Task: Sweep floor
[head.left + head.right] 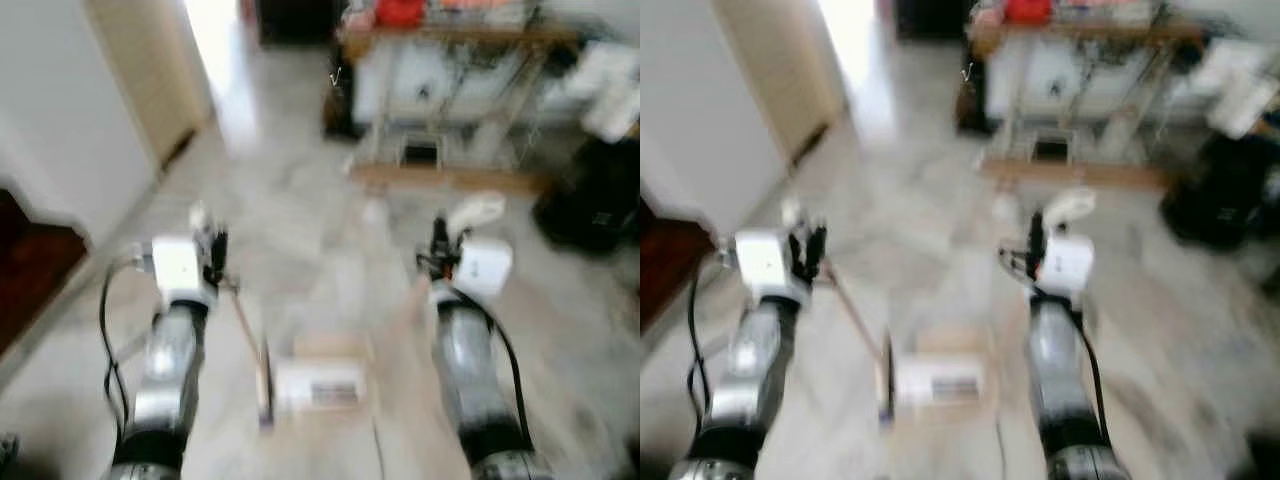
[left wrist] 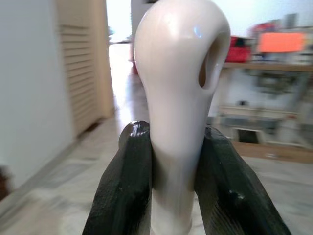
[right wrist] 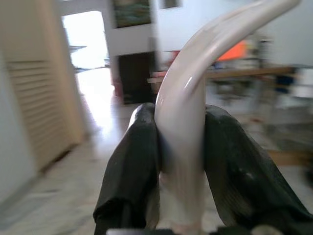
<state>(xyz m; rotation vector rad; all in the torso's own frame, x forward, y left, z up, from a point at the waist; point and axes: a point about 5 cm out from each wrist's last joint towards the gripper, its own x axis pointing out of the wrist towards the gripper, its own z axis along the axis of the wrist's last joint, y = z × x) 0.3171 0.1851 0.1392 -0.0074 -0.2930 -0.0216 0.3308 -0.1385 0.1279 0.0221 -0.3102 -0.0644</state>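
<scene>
The floor (image 1: 300,210) is the biggest thing here, pale polished stone with grey veining, glossy where light pours in from a bright doorway (image 1: 215,40) at the far end. On the left stands one white wall (image 1: 50,120) and one cream louvred door (image 2: 83,73), its slats plain in the left wrist view. Across the back right runs one wooden rack (image 1: 450,110) with pale legs and a low shelf, cluttered on top with something red and orange, too blurred to name; one dark shape (image 1: 590,200) sits on the floor at its right. Two silver arms reach forward, each ending in a white wrist block and two black fingers. The left gripper (image 2: 173,181) is clamped on a smooth, cream plastic handle (image 2: 178,73), rounded at its tip with one oval hanging hole; both rubbery fingers (image 2: 127,186) press against its sides. From that gripper a thin wooden pole (image 1: 245,335) slants down to the floor between the arms. The right gripper (image 3: 181,171) is likewise closed tight on a second cream handle (image 3: 195,83), this one curved like a hook, its tip showing above the wrist in the head views. Between the two arms, low on the floor, lies one pale boxy piece (image 1: 320,385) on a tan dustpan.
</scene>
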